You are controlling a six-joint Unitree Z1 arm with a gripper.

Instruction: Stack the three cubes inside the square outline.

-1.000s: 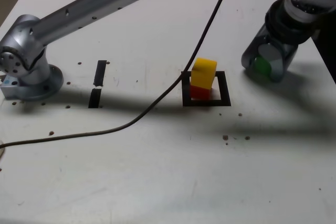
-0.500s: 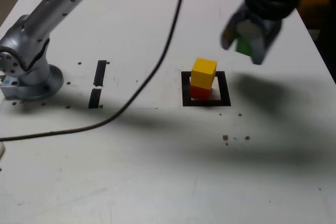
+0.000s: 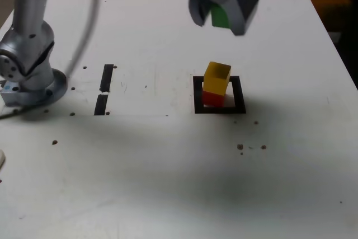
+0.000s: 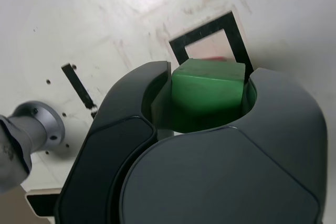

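Observation:
My gripper (image 3: 224, 9) hangs high above the table, shut on the green cube (image 3: 221, 17). The wrist view shows that green cube (image 4: 208, 90) clamped between the two dark jaws. On the table below, a yellow cube (image 3: 217, 77) sits on a red cube (image 3: 212, 99) inside the square outline (image 3: 239, 101). Seen from the exterior view, the gripper is up and slightly behind that stack. In the wrist view the square outline (image 4: 184, 50) peeks out beyond the green cube, with a sliver of red inside it.
The arm's silver base (image 3: 28, 74) stands at the exterior view's left. Two short black tape strips (image 3: 104, 89) lie between the base and the square. Small dark specks (image 3: 250, 147) dot the white tabletop near the square.
The gripper has lifted off the table at the exterior view's right and swung leftward and up, carrying the green cube to above the stack. The arm and cable swept left too.

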